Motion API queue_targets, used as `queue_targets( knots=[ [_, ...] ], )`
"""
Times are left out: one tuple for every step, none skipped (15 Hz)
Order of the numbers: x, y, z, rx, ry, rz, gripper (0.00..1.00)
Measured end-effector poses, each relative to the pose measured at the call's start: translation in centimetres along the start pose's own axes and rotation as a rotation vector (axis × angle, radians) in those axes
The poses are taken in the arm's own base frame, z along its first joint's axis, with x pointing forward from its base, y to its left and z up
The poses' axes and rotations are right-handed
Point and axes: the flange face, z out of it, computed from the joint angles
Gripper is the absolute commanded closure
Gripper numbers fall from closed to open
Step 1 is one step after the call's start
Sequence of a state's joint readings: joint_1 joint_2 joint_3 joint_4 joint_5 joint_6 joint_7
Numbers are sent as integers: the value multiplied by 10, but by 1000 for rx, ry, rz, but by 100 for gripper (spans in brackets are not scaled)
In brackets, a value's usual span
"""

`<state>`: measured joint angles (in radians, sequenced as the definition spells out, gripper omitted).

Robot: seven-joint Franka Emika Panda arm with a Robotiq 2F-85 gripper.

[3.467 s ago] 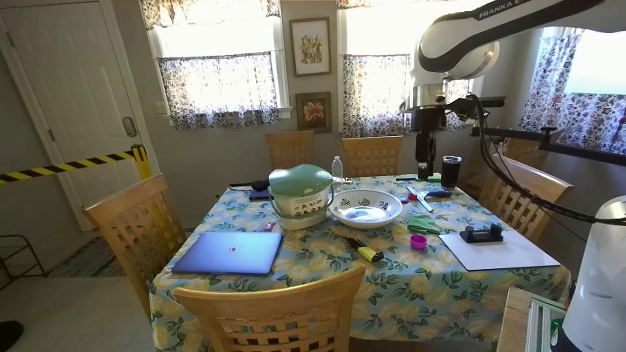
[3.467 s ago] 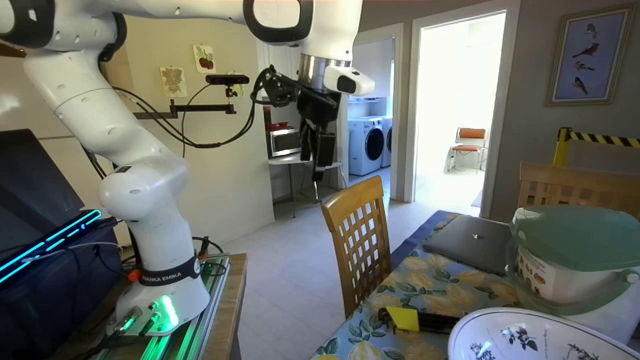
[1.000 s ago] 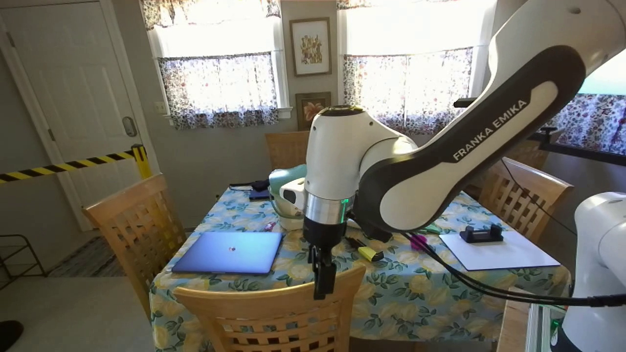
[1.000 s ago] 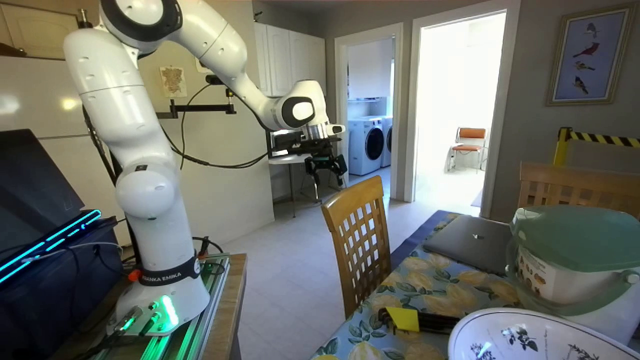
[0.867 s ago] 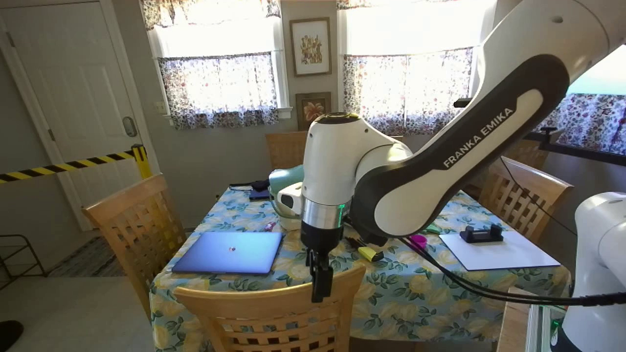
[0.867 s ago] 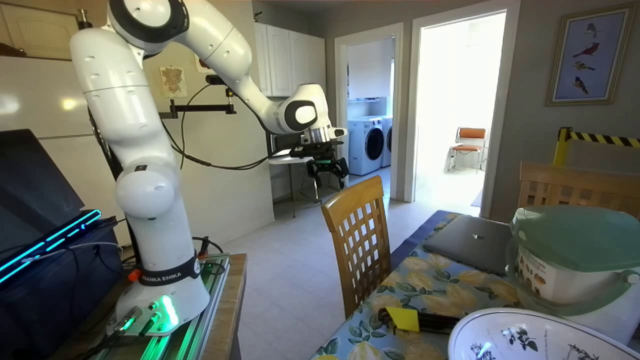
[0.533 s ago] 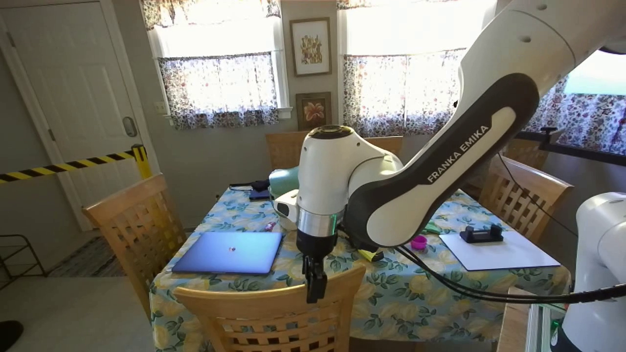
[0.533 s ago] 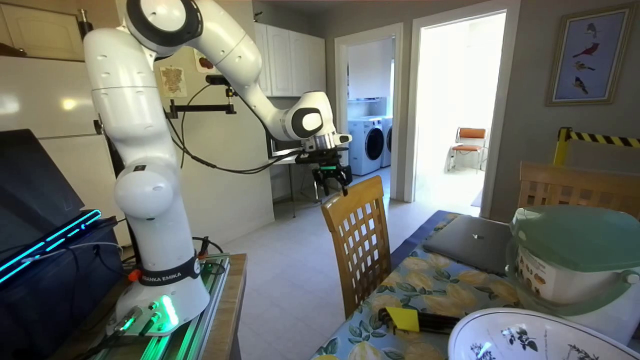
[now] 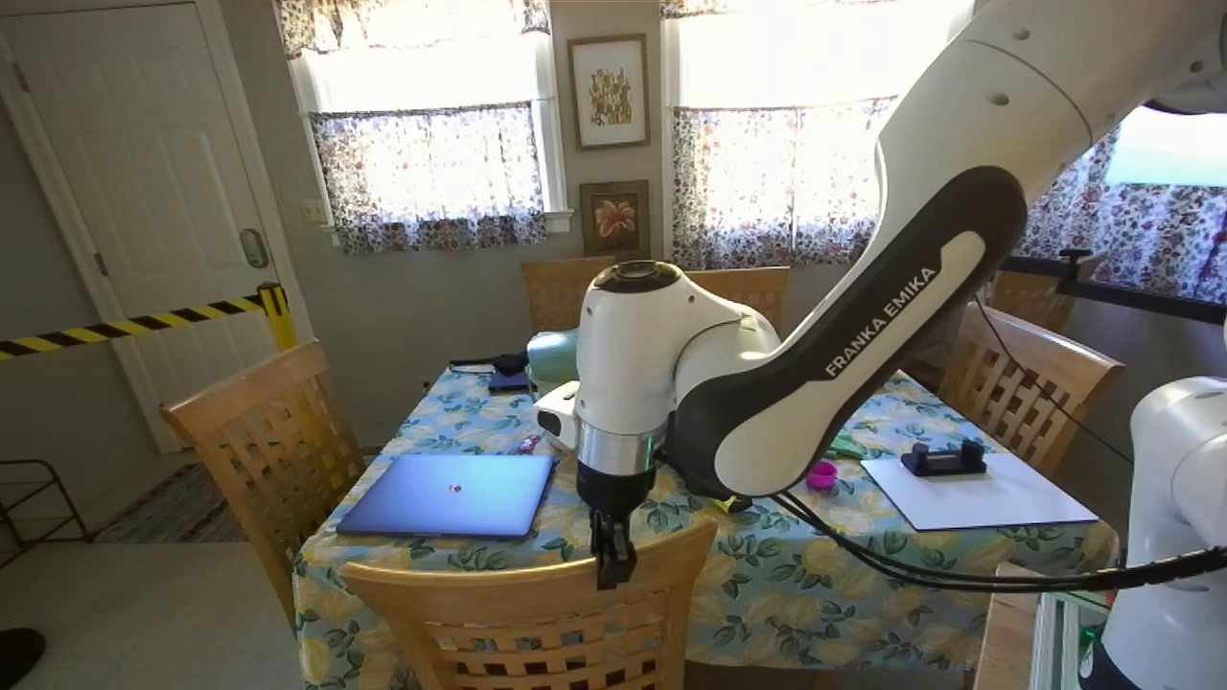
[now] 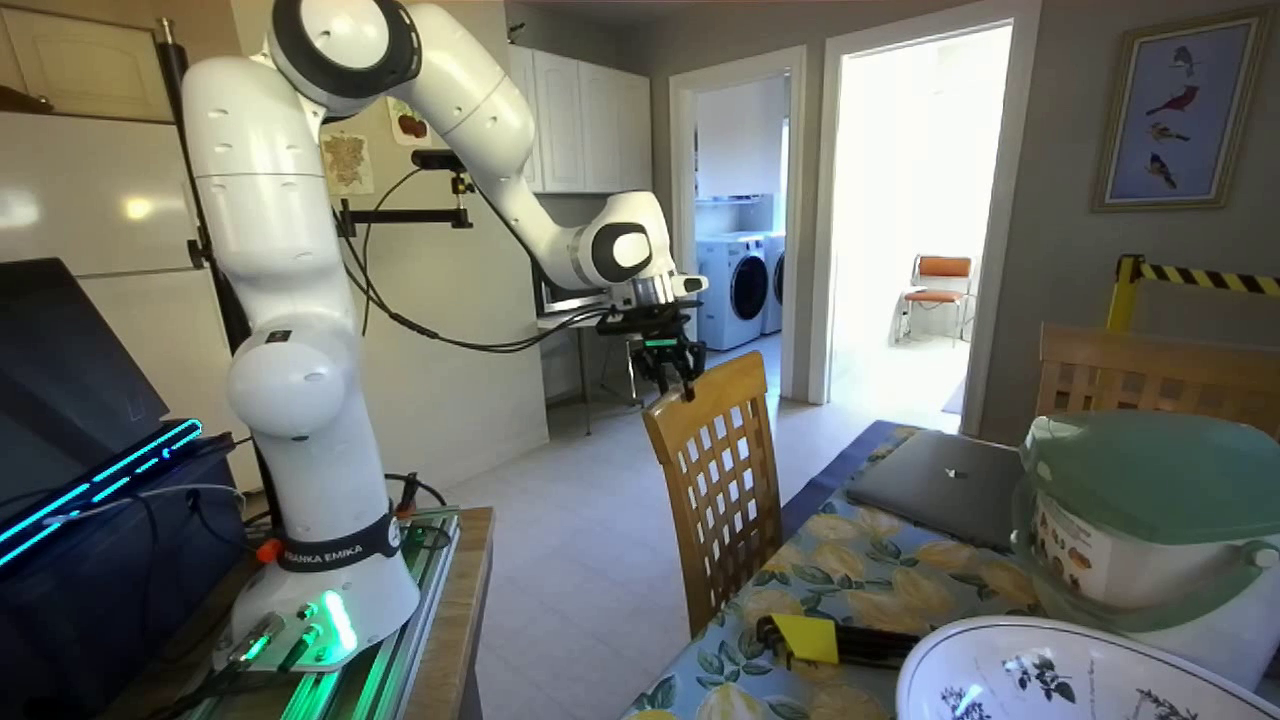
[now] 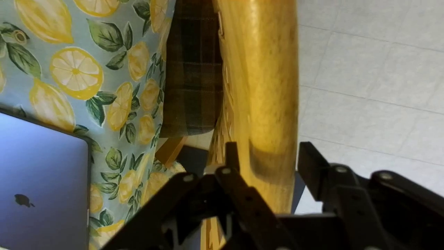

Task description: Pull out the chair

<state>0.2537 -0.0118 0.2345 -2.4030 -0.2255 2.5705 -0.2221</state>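
Straddling the top of the chair (image 11: 269, 86), the gripper (image 11: 269, 156) has its fingers (image 11: 312, 166) apart, one on either side; I cannot tell if they touch it. Left of the gripper in the wrist view, a laptop (image 11: 45, 180) lies on the table (image 11: 41, 78).

The blond, lattice-backed wooden chair (image 9: 537, 599) stands upright, its dark seat (image 11: 194, 80) partly under the table (image 9: 805, 604).

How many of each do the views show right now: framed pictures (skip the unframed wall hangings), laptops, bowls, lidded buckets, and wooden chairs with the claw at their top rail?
Framed pictures: 3
Laptop, the same in all three views: 1
Bowl: 1
Lidded bucket: 1
Chair at the claw: 1
Total: 7
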Motion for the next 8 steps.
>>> queue_targets(
  knots=[
    [0, -1, 0, -4, -1, -7, 88],
    [1, -1, 0, -6, -1, -12, 96],
    [1, -3, 0, -10, -1, -21, 93],
    [1, -4, 0, -17, -3, -33, 93],
    [2, -4, 0, -19, -4, -38, 93],
    [2, -4, 0, -19, -5, -39, 93],
    [1, -5, 0, -18, -7, -39, 93],
    [1, -5, 0, -17, -9, -39, 93]
  ],
)
